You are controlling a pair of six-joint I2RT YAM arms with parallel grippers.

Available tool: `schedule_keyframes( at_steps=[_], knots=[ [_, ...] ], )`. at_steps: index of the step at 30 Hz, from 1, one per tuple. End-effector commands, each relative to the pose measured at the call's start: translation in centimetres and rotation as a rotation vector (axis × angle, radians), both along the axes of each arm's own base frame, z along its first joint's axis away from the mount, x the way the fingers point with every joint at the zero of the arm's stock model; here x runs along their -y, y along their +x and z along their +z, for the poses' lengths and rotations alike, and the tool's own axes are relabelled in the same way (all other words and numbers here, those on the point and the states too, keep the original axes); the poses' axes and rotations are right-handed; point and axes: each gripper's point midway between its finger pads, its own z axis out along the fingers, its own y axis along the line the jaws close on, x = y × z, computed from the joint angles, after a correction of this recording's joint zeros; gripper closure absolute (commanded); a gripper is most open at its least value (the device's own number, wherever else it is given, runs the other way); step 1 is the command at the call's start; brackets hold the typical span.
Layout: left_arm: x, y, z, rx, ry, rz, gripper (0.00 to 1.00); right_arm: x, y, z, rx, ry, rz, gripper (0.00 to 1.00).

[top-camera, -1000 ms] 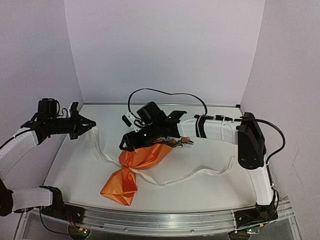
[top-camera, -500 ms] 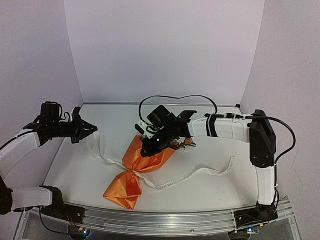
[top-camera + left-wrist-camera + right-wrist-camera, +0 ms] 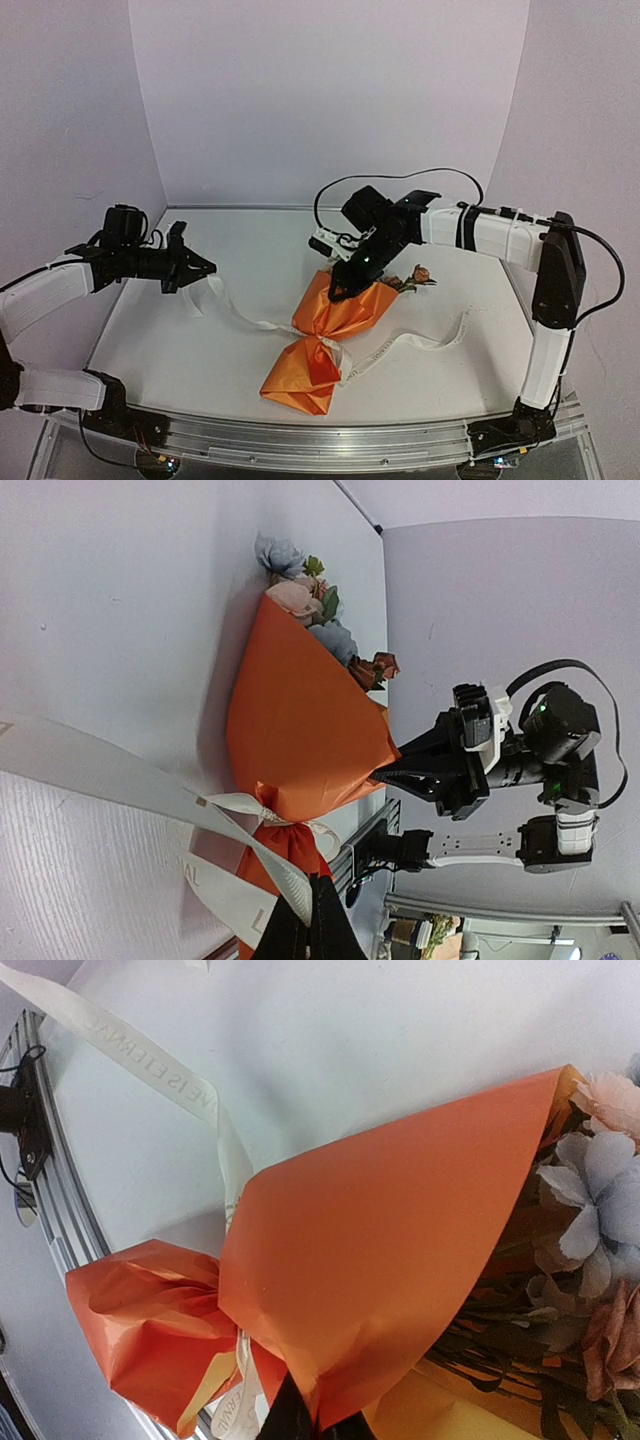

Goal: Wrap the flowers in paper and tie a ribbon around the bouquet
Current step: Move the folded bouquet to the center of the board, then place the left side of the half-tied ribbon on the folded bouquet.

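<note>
The bouquet [image 3: 335, 322] lies on its side near the middle of the tabletop [image 3: 250, 235]. Its flowers [image 3: 415, 276] point toward 2 o'clock, and the crumpled tail of the orange paper [image 3: 352, 306] points toward 7 o'clock. The ribbon [image 3: 400, 345] is cinched round the pinched waist of the paper. One strand runs off toward 10 o'clock and the other trails flat on the tabletop toward 3 o'clock.

The left hand [image 3: 207, 268] sits at 9 o'clock from the bouquet, well apart from it. Its fingers are closed on the end of the 10 o'clock strand, and its wrist view shows the ribbon [image 3: 120, 780] rising off the tabletop into them.

The right hand [image 3: 338, 292] reaches in from 2 o'clock and is clamped on the upper edge of the paper, between the waist and the blooms. Its wrist view shows the paper's edge [image 3: 380, 1250] pinched between the dark fingertips [image 3: 290, 1415]. In that view the pale blue and pink flowers [image 3: 600, 1180] spill from the cone's open mouth.
</note>
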Motion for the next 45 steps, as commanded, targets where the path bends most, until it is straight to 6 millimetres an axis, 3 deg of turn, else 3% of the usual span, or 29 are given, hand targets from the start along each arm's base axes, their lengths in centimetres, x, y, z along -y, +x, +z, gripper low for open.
schedule_keyframes(
  at_steps=[1,6,10,14,18,22,25,37,41,45],
  knots=[
    [2.2,0.7,1.5,0.062,-0.011,-0.036,1.00,0.8,-1.5,1.8,0.016,0.000,0.046,0.72],
    [2.9,0.5,3.4,0.098,-0.025,-0.056,1.00,1.7,-1.4,4.3,0.092,0.004,-0.008,0.40],
    [2.9,0.0,5.2,0.128,-0.037,-0.060,1.00,1.1,-1.5,6.9,0.217,0.025,-0.023,0.29],
    [2.7,-0.4,5.9,0.143,-0.034,-0.049,1.00,-1.9,-2.4,7.7,0.251,0.094,0.000,0.22],
    [2.6,-0.9,6.1,0.147,-0.042,-0.047,1.00,-6.8,-3.4,5.7,0.195,0.150,0.026,0.22],
    [2.7,-1.6,6.5,0.151,-0.047,-0.056,1.00,-11.6,-2.8,3.7,0.210,0.194,0.015,0.24],
    [2.5,-2.1,6.7,0.150,-0.043,-0.055,1.00,-13.8,-1.8,2.2,0.240,0.213,-0.027,0.25],
    [2.3,-2.4,6.4,0.141,-0.039,-0.044,1.00,-17.2,-1.5,-0.8,0.311,0.218,-0.106,0.32],
    [2.0,-2.4,6.2,0.135,-0.023,-0.029,1.00,-17.7,-1.0,-1.4,0.314,0.212,-0.123,0.46],
    [1.5,-2.1,5.4,0.115,0.010,0.006,1.00,-17.6,-1.3,-1.2,0.299,0.217,-0.139,0.80]
  ],
)
